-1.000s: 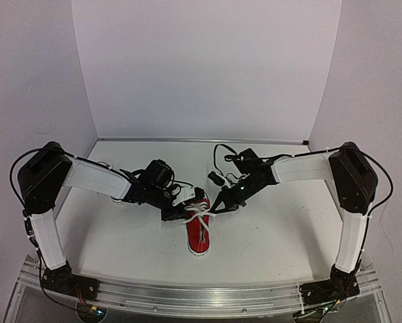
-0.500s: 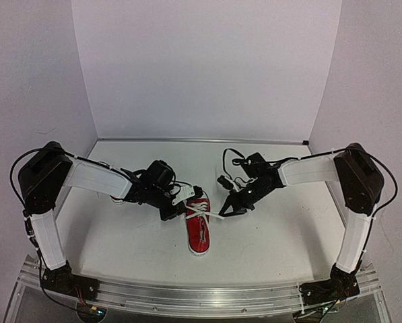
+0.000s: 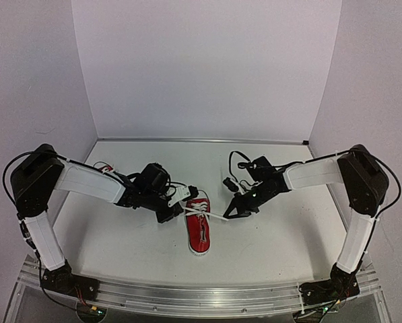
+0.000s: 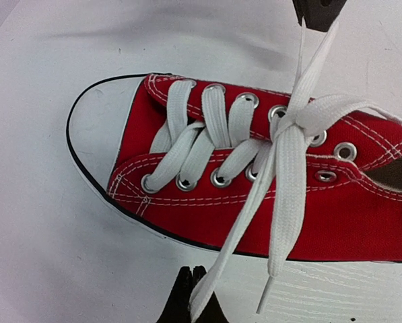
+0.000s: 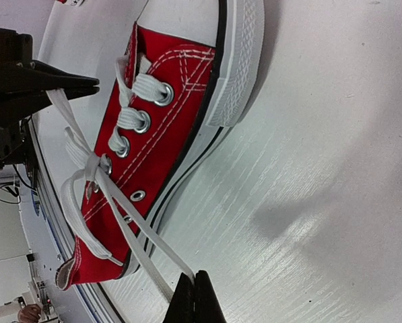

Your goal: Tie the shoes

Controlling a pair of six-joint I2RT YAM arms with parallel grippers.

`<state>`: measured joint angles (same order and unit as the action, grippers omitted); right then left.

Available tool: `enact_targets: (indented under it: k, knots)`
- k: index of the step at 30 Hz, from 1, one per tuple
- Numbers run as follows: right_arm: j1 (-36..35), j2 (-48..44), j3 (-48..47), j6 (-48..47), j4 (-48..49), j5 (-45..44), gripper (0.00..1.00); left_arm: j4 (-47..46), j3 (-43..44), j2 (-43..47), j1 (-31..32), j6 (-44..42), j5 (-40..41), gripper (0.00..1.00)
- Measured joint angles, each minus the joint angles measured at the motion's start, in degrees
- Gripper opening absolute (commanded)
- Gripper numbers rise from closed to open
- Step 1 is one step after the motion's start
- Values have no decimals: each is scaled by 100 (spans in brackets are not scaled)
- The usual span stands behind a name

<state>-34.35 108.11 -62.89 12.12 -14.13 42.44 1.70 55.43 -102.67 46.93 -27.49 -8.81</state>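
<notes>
the white tabletop [image 3: 288,235] carries one red shoe [image 3: 201,232] at its middle, toe cap toward the arm bases; a second red shoe partly shows behind the left arm. the left jaws sit just beside its left flank and the right jaws off its right. each is pinched shut on one loop of the white laces [image 4: 285,175], which stretch outward in opposite directions. the strands meet in a bow knot [image 4: 291,121] above the upper eyelets, apparently the cinching step. next, i judge, comes pulling the loops tight and letting go without slackening that knot.
</notes>
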Motion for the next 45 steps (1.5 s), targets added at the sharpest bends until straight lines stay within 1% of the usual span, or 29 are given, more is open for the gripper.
enact_targets:
  k: [8, 9, 10, 11, 12, 14, 16, 17, 18, 21, 22, 24, 26, 27, 28, 29, 30, 35, 39, 41, 45]
  knots:
    - [9, -111, 118, 57, 146, 55, 1, -33, -38, 53, -45, 29, -84, 0]
    - [8, -111, 117, 93, 166, 90, 6, 16, -24, 53, -55, 32, -139, 0]
    - [-1, -111, 104, 122, 161, 112, 13, 125, 22, 52, -52, 34, -179, 3]
    - [-22, -111, 70, 153, 129, 125, 20, 260, 104, 50, -35, 38, -188, 8]
    - [-57, -111, 19, 177, 73, 121, 25, 391, 202, 50, -10, 46, -171, 18]
    - [-135, -111, -177, 277, -42, 84, 33, 637, 478, 50, 65, 94, -101, 35]
    - [-211, -131, -423, 376, -90, 59, 39, 879, 835, 50, 174, 160, -25, 46]
    - [-242, -153, -545, 421, -100, 49, 43, 997, 1024, 50, 233, 215, 13, 53]
    - [-259, -195, -644, 456, -105, 36, 46, 1078, 1169, 51, 275, 248, 39, 65]
    - [-307, -456, -888, 507, -142, -52, 53, 1314, 1479, 144, 376, 468, 160, 93]
    - [-308, -578, -941, 519, -171, -108, 57, 1367, 1484, 234, 390, 554, 231, 98]
    - [-299, -896, -974, 531, -234, -262, 64, 1534, 1466, 521, 374, 716, 390, 99]
    - [-287, -1245, -979, 557, -292, -449, 69, 1635, 1439, 888, 331, 921, 556, 100]
    - [-272, -1406, -979, 537, -337, -565, 76, 1646, 1407, 1102, 293, 1066, 637, 100]
    - [-259, -1598, -979, 539, -376, -680, 90, 1653, 1368, 1329, 243, 1220, 726, 100]
    - [-244, -1804, -972, 531, -396, -809, 96, 1665, 1321, 1591, 174, 1440, 843, 100]
    - [-232, -2004, -961, 530, -406, -921, 98, 1687, 1284, 1849, 90, 1663, 975, 100]
    - [-193, -3215, -578, 563, -357, -1671, 98, 1800, 892, 3123, -274, 2866, 1718, 100]
    - [-174, -3874, 20, 640, -271, -2074, 98, 1868, 313, 3775, -275, 3619, 1852, 100]
    - [-173, -3992, 384, 712, -282, -2202, 98, 2005, 132, 3858, -275, 3965, 1861, 100]
    - [-169, -3946, 1525, 1020, 25, -2238, 98, 2052, -318, 3405, -276, 4815, 1777, 100]
